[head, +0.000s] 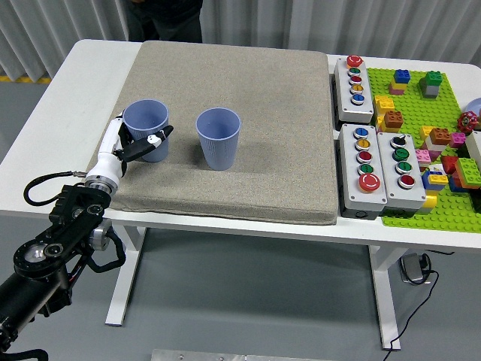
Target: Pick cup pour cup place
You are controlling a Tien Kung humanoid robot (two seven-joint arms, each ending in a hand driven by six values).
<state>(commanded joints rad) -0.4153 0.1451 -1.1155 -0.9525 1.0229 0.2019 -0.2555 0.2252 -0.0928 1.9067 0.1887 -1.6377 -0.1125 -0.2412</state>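
- left hand (134, 145): fingers (155, 140) curled around the near cup (146, 128), gripping its lower wall.
- second cup (219, 138): upright, just right of the fingers, on the grey mat (255, 98).
- button boxes (373, 141): well right; no legible writing.

This looks like a robotics test lab. A white height-adjustable table (60, 98) on a grey floor carries a grey mat (248, 150), push-button control boxes (364, 169) and a green brick baseplate (443, 98) at its right edge, with pale curtains (316, 22) behind.
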